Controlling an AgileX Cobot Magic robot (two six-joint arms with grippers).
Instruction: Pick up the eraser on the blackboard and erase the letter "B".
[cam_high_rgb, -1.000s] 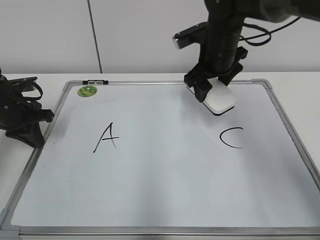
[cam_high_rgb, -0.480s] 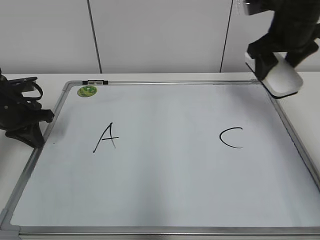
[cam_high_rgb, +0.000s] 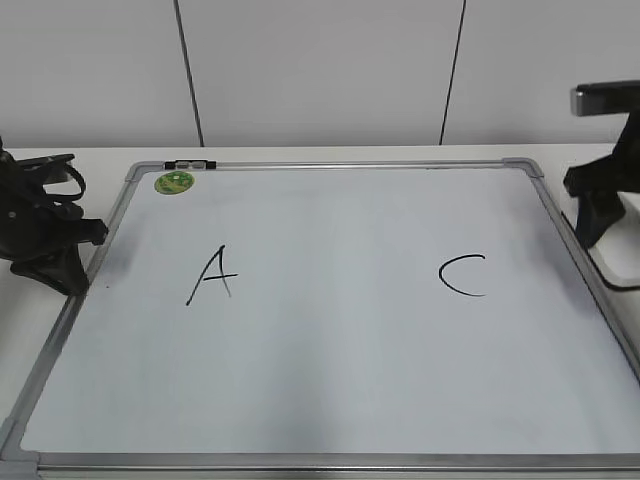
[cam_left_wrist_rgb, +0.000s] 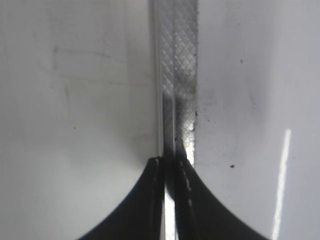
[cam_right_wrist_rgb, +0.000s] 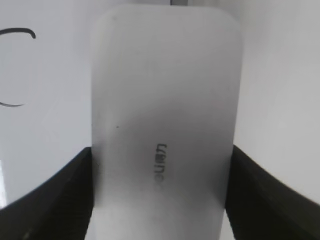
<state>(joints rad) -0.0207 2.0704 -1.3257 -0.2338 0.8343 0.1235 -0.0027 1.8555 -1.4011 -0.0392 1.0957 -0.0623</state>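
Note:
The blackboard (cam_high_rgb: 330, 370) is a white board in a grey frame, lying flat. It carries a black "A" (cam_high_rgb: 212, 275) and a black "C" (cam_high_rgb: 463, 275); no letter "B" shows anywhere on it. My right gripper (cam_high_rgb: 600, 215) is at the board's right edge, partly out of frame. In the right wrist view it (cam_right_wrist_rgb: 160, 150) is shut on the white eraser (cam_right_wrist_rgb: 165, 100), with the "C" (cam_right_wrist_rgb: 15, 70) to its left. My left gripper (cam_high_rgb: 75, 250) rests at the board's left edge, shut and empty, right over the frame (cam_left_wrist_rgb: 177, 75).
A round green sticker (cam_high_rgb: 174, 182) sits at the board's top left corner, with a small black clip (cam_high_rgb: 190, 163) on the top frame beside it. A white wall with dark seams stands behind the table.
My right gripper carried the eraser from the board's upper middle to the right, past the top right corner, and down beside the right edge. The left arm has not moved.

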